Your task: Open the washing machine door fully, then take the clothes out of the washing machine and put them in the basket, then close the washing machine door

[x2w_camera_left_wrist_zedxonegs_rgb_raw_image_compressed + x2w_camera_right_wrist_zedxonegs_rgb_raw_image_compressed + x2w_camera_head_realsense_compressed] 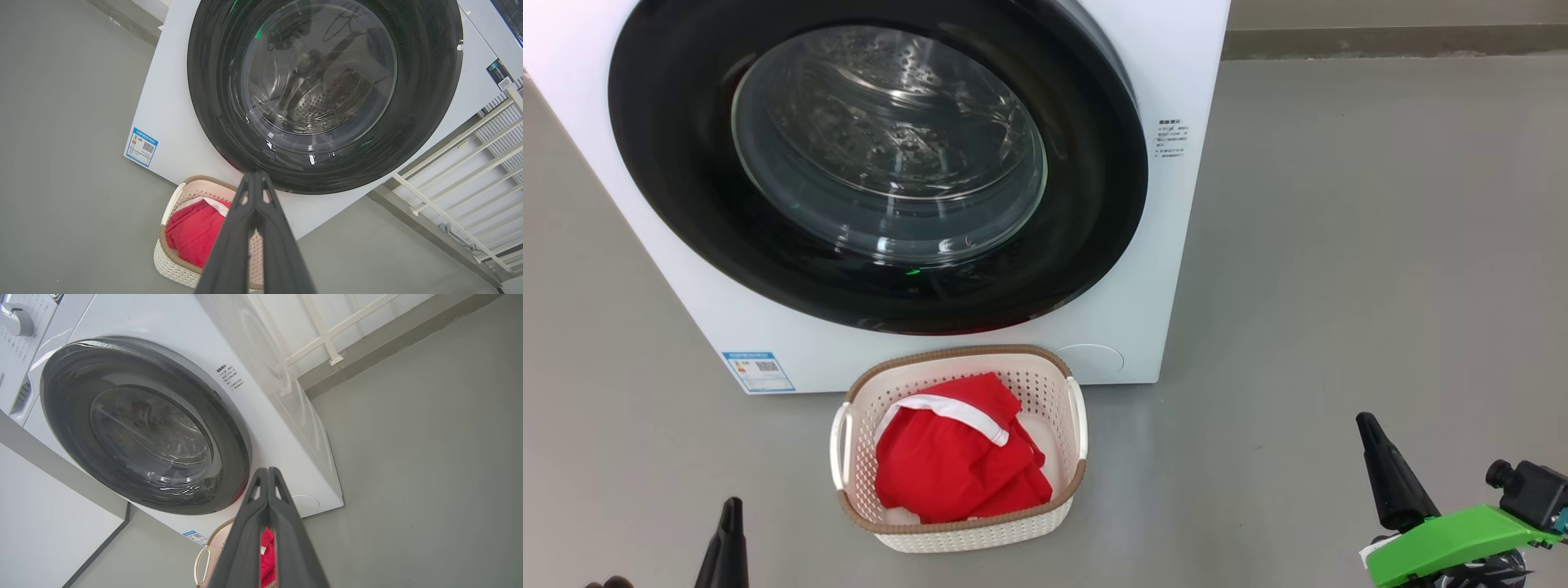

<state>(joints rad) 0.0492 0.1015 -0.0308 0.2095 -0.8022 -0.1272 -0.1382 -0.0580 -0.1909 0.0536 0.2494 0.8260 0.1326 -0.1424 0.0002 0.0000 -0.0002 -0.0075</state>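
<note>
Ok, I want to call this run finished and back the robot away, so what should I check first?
1. Washing machine door closed against the washing machine: ok.
2. Clothes lying inside the basket, nothing over its rim: ok.
3. Drum free of leftover red fabric: cannot tell, because reflections on the door blur the inside.
4. Left gripper shut and holding nothing: ok.
5. Right gripper shut and holding nothing: ok.
6. Both grippers apart from the door and the basket: ok.
</note>
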